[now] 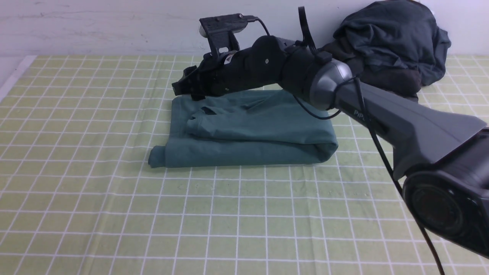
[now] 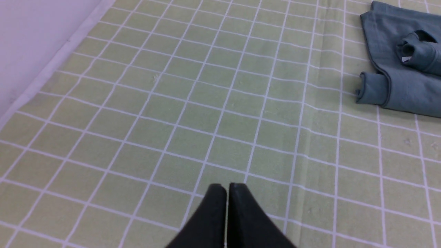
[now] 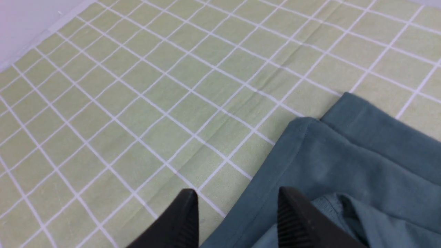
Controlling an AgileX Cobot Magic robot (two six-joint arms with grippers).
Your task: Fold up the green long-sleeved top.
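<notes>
Front view is showing the desk running away from the camera, wearing a pale green covering crossed by a white grid. Midway back the green long-sleeved top, of soft knit fabric, is lying folded into a thick rectangle, with a cuffed sleeve resting on it. The dark grey right arm is reaching in from the near right across the garment. The black right tool is hanging over the top's far left corner. Farther back, at the far right, a heap of dark grey clothing is sitting against the plain white wall.

Right wrist view is revealing what the front view is hiding. The right tool's fingers are standing spread apart, gripping nothing, one over the bare covering and the other over the top's hemmed edge. They are touching neither. Left wrist view is bringing in the black left tool, which the front view is not catching. Its fingers are pressing together with nothing between them, above bare desk, well apart from the top.
</notes>
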